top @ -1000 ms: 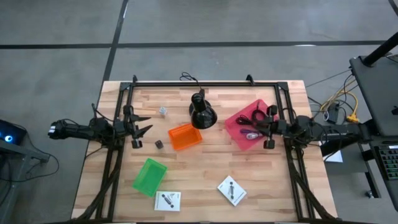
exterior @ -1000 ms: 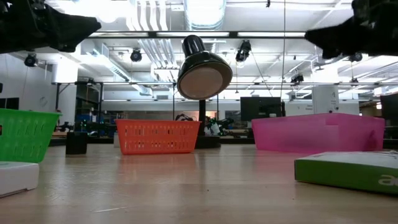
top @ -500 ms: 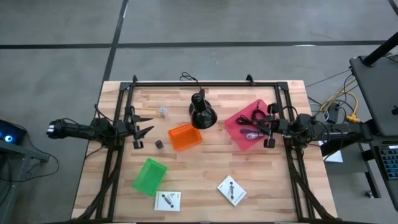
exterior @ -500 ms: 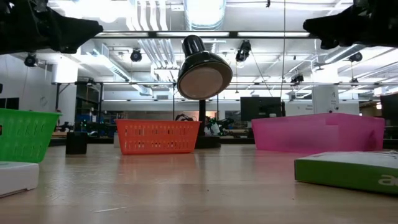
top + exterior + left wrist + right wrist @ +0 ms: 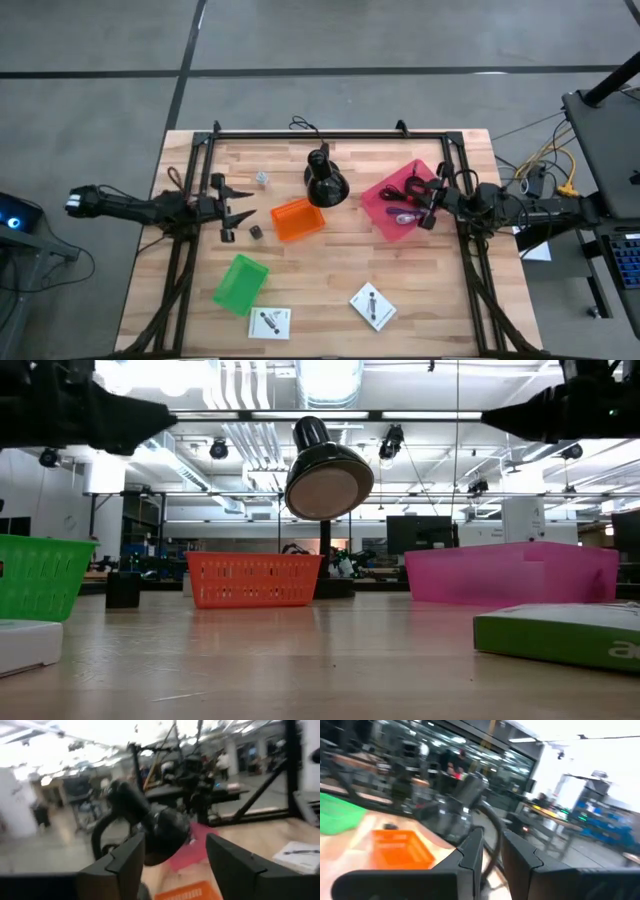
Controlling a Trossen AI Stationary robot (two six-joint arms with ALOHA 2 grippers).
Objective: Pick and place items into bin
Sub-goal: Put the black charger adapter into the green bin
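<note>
- Left pincer [image 5: 233, 211]: hangs above the left part of the worktop [image 5: 330, 290], fingers spread wide in the left wrist view, nothing between them.
- Key relation: the tiny dark cube [image 5: 256, 232] lies on the wood just beside this pincer, toward 6 o'clock from its tips in the high view. The left arm is far nearer to it than the right. A cube has no long axis, so any finger angle should serve.
- Small silvery bit [image 5: 262, 179]: rests at about 1 o'clock from the left pincer, a little farther off.
- Orange bin [image 5: 298, 220]: a ribbed plastic basket, open-topped, at 3 o'clock from the cube, close by.
- Right pincer [image 5: 431, 205]: over the right edge of the pink bin [image 5: 378, 197], fingers narrow, apparently empty.
- Pink bin contents: black coiled cables [image 5: 405, 188] and a thin purple cord [image 5: 403, 214].
- Green bin [image 5: 239, 284] and two thin oblong boxes with white printed tops [image 5: 269, 322]: near the 6 o'clock edge.
- Black lamp [image 5: 324, 181]: glossy, rounded, at centre.
</note>
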